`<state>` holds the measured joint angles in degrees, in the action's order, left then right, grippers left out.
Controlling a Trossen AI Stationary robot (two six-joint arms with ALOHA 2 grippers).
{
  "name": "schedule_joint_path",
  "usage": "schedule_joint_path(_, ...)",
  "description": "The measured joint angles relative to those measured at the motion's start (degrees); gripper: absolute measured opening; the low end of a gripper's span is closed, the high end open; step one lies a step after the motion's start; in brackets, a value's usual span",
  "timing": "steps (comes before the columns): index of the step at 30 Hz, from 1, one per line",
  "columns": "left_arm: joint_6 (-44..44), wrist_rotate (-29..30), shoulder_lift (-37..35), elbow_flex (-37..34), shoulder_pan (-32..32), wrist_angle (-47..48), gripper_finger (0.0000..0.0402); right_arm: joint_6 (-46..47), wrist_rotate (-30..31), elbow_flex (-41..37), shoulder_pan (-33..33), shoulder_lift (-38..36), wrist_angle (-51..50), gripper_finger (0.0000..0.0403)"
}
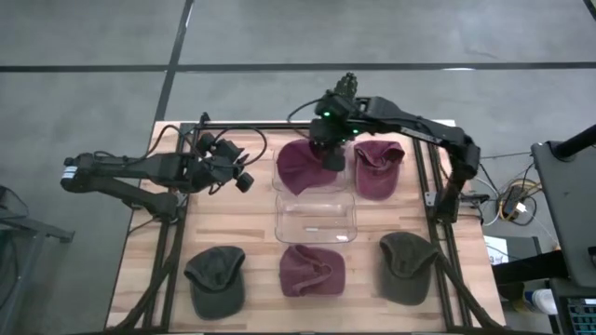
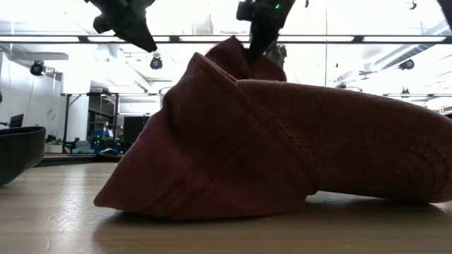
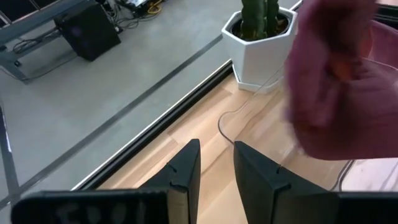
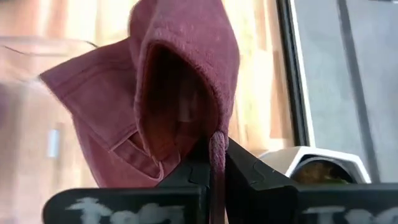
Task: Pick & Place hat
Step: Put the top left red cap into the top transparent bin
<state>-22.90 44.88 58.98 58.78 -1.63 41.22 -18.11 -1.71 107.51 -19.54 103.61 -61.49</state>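
Note:
My right gripper (image 1: 331, 154) is shut on a maroon hat (image 1: 300, 166) at the far middle of the table, over the far edge of a clear plastic bin (image 1: 315, 223). In the right wrist view the maroon hat (image 4: 168, 93) droops away from the right gripper (image 4: 214, 163). My left gripper (image 1: 244, 177) hovers open to the hat's left, touching nothing; the left wrist view shows the left gripper (image 3: 216, 163) with a narrow gap and the hat (image 3: 339, 93) off to one side. My right gripper pinches an edge of the maroon hat's crown fabric (image 4: 217, 142) between its two fingers, coming from above. The hat hangs open and slack below the fingers. Whether its lower part touches the bin or the table, I cannot tell.
A second maroon hat (image 1: 377, 167) lies right of the held one. Along the near edge lie a green hat (image 1: 216, 277), a maroon hat (image 1: 312, 272) that fills the low view (image 2: 282, 141), and another green hat (image 1: 407, 267). A white pot with a cactus (image 3: 258, 43) stands on the table at the far edge.

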Motion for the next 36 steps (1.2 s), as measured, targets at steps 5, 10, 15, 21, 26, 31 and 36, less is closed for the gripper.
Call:
schedule_joint_path(5, -0.1, 0.0, 0.0, 0.0, 0.0, 0.7, 0.009, -0.3, 0.5, 3.7, -0.1, 5.4, -2.0, 0.0012)
schedule_joint_path(10, -0.1, 0.0, 0.0, 0.0, 0.0, 1.3, 0.009, -0.6, 1.9, 6.8, -0.3, 9.8, -3.7, 0.0012)
schedule_joint_path(15, -0.1, 0.0, 0.0, 0.0, 0.0, 1.3, 0.009, -0.6, 3.4, 8.3, -0.8, 12.0, -5.9, 0.0013)
schedule_joint_path(21, -0.1, 0.0, 0.0, 0.0, 0.0, 1.3, 0.009, -0.4, 3.0, 7.5, -1.3, 12.4, -5.8, 0.0013)
schedule_joint_path(26, -0.2, 0.0, 0.0, 0.0, 0.0, 1.3, 0.009, -0.6, 0.1, 7.5, -1.7, 12.4, -5.7, 0.0013)
schedule_joint_path(31, -0.2, 0.0, 0.0, 0.0, 0.0, 1.3, 0.009, -0.6, -1.4, 7.0, -2.2, 12.4, -5.7, 0.0013)
schedule_joint_path(36, -0.3, 0.0, 0.0, 0.0, 0.0, 1.3, 0.009, -0.6, -3.1, 6.7, -2.2, 12.4, -5.6, 0.0013)
